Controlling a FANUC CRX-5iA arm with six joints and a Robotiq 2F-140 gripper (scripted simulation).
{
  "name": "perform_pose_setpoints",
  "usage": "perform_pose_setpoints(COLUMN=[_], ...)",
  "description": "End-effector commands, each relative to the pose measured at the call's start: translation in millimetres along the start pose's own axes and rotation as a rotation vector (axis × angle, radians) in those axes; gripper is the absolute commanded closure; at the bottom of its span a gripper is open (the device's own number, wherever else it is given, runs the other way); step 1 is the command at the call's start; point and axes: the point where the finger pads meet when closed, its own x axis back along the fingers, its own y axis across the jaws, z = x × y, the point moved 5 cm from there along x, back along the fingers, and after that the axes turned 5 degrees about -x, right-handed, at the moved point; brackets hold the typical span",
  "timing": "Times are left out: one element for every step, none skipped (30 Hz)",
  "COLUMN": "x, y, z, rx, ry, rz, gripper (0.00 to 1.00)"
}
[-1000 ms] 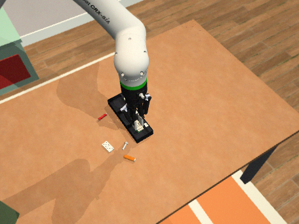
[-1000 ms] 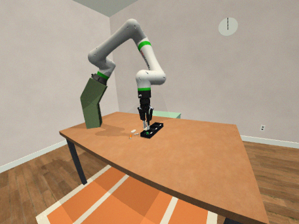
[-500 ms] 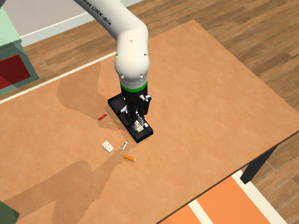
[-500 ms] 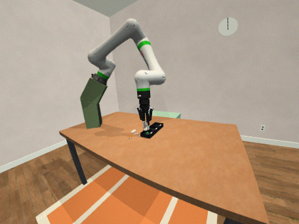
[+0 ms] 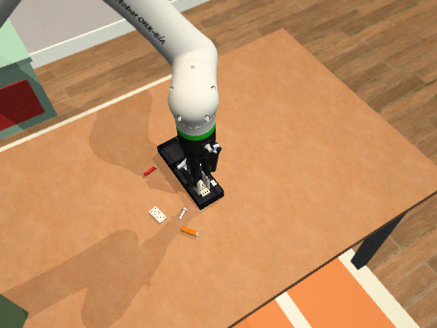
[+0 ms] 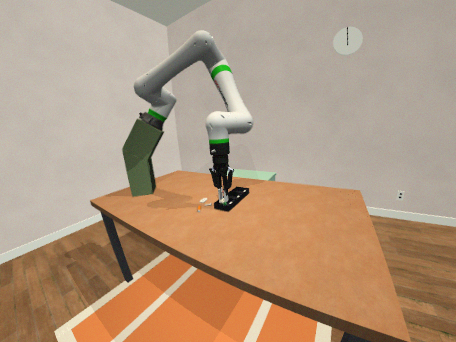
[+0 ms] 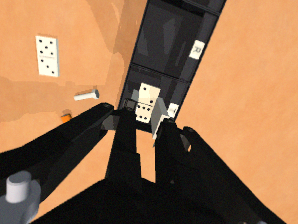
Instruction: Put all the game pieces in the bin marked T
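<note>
My gripper's fingers stand on either side of a white domino (image 5: 204, 189) (image 7: 144, 101), which lies face up in the near end compartment of the long black bin (image 5: 169, 152) (image 6: 241, 192) (image 7: 165, 50). Small white labels (image 7: 198, 49) sit on the bin's compartments; I cannot read them. A second white domino (image 5: 157, 214) (image 7: 47, 55) lies flat on the table to the left of the bin.
A small silver screw (image 5: 182, 213) (image 7: 86, 94) and an orange cylinder (image 5: 189, 231) (image 7: 65, 118) lie near the bin's near end. A red piece (image 5: 149, 171) lies to the left of the bin. A green cabinet (image 5: 19, 96) stands beyond the table's far left.
</note>
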Motion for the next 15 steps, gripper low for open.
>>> perform_pose_setpoints(x=[0.1,0.1,0.1,0.1,0.1,0.1,0.1,0.1,0.1,0.1,0.1,0.1,0.1,0.1,0.1], y=[0.2,0.2,0.2,0.2,0.2,0.2,0.2,0.2,0.2,0.2,0.2,0.2,0.2,0.2,0.2], z=[-0.2,-0.2,-0.2,-0.2,-0.2,-0.2,-0.2,-0.2,-0.2,-0.2,-0.2,-0.2,-0.2,-0.2,-0.2], rx=[0.000,0.000,0.000,0.000,0.000,0.000,0.000,0.000,0.000,0.000,0.000,0.000,0.000,0.000,0.000], ry=[0.000,0.000,0.000,0.000,0.000,0.000,0.000,0.000,0.000,0.000,0.000,0.000,0.000,0.000,0.000], rz=[0.000,0.000,0.000,0.000,0.000,0.000,0.000,0.000,0.000,0.000,0.000,0.000,0.000,0.000,0.000], gripper=[0.87,0.87,0.87,0.87,0.87,0.87,0.81,0.81,0.81,0.81,0.81,0.81,0.81,0.81,0.81])
